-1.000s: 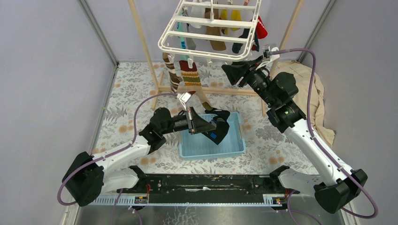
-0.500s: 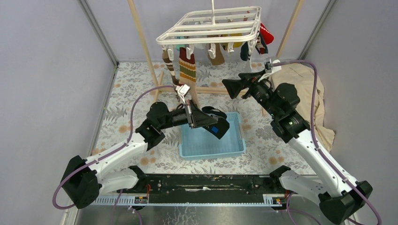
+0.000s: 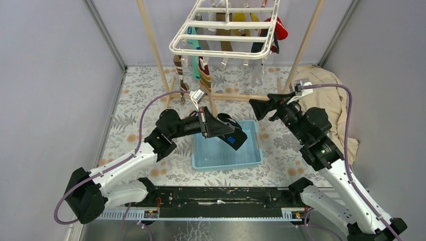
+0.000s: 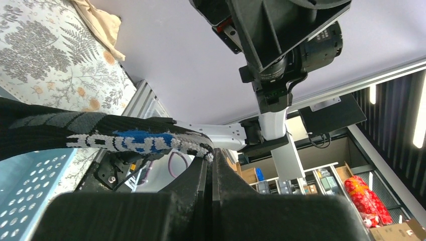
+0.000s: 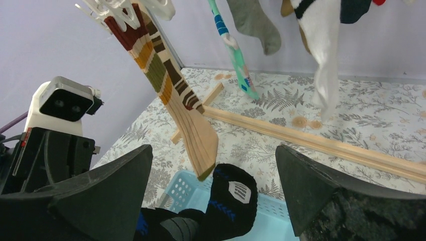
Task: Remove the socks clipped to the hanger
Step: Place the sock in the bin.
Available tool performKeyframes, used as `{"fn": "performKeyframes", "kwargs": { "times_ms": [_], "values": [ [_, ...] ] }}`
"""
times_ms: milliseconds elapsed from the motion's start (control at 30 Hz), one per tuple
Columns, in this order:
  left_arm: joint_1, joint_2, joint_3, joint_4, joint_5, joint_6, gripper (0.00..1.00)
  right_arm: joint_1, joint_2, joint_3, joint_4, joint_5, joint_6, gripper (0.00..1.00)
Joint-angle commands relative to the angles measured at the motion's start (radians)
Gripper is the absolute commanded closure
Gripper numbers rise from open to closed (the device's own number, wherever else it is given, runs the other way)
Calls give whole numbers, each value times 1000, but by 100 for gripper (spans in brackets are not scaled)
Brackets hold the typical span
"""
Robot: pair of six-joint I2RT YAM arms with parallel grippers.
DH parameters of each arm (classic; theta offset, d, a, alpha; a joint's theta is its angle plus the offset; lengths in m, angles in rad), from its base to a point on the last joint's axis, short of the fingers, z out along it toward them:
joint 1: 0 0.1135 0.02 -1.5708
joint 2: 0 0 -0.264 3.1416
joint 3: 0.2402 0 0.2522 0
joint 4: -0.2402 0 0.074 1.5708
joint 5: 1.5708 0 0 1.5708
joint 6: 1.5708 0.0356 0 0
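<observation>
- While its fingers are pressed tight together, left pincer (image 4: 211, 165) grips the edge of a black knit sock with blue and grey markings (image 4: 100, 133).
- That sock droops from the tips over a light blue perforated plastic basket (image 3: 251, 156); can't tell if it touches the basket floor.
- Other side, right pincer (image 5: 213, 150) has its jaws spread as wide as they go, holding nothing, up in the air.
- Top view: right pincer sits just past the basket's far right corner, tips pointing left, lower than the hanger, touching no sock.
- Its wrist view: the toe of a long brown-striped sock (image 5: 168, 88) shows between the two fingers, just above the black knit sock and apart from both fingers.
- Above, white plastic rectangular drying hanger with crossbars (image 3: 221, 39) hangs at top centre, well above the bench.
- Clipped to it: the brown-striped sock at the near left, thin teal sock (image 5: 236, 50), grey sock (image 5: 256, 25), white sock (image 5: 321, 60) at the near right, yellow sock (image 3: 240, 16) further back, red sock (image 3: 280, 30) at the right side.
- Around it, pale wooden pole rack (image 3: 150, 47); its base bar lies across the bench behind the basket.
- All on a bench with floral-print cover (image 3: 135, 100); crumpled beige cloth (image 3: 335, 93) lies at the right edge, beside the right arm.
</observation>
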Motion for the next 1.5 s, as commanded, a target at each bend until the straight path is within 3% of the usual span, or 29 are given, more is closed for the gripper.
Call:
{"fn": "performKeyframes", "kwargs": {
  "times_ms": [0, 400, 733, 833, 1067, 1333, 1467],
  "values": [
    [-17, -27, 20, 79, 25, -49, 100, 2, -44, -14, -21, 38, -14, 0],
    [-37, 2, -2, 131, 22, -61, 100, 1, -91, -46, -74, 39, -28, 0],
    [-36, 126, -75, 59, -44, 67, 100, 2, -155, -91, -124, 39, -28, 0],
    [-36, 158, -79, 5, -86, 125, 100, 2, -177, -108, -142, 39, -24, 1],
    [-36, 145, -64, -310, -297, 311, 95, 1, -240, -173, -178, 39, 11, 0],
    [-36, 217, -6, -565, -459, 442, 59, 2, -310, -230, -233, 32, 37, 1],
    [-36, 238, -3, -603, -493, 455, 36, 2, -327, -241, -252, 23, 49, 0]
  ]
}}
